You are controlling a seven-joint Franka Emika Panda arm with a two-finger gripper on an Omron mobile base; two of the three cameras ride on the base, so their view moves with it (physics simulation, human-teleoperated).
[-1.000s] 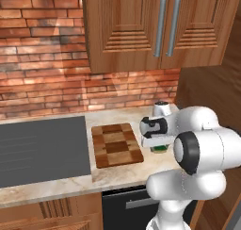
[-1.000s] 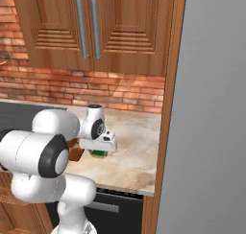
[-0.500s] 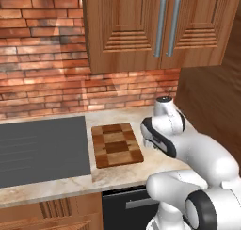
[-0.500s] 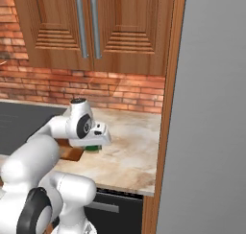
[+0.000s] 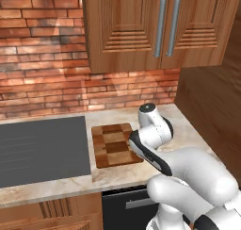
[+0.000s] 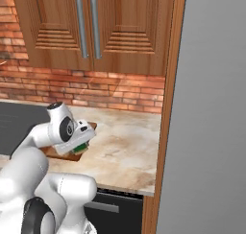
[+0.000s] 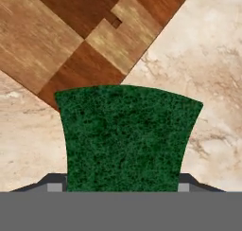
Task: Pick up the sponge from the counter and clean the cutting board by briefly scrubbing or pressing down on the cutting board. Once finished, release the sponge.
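One step done: gripper [image 6: 82, 143] clamped on the sponge [image 7: 125, 137], near the cutting board [image 5: 114, 144] corner; scrubbing, release remain.

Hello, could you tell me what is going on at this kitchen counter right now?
A white robot arm is carrying the sponge, a dark green block gripped in its gripper, above the beige counter. In the hand view the sponge sits over the near corner of the checkered wooden cutting board, mostly above bare counter beside it. From these views I cannot tell whether it touches the board yet, so the scrubbing does not look started. A dark cooktop lies beside the board.
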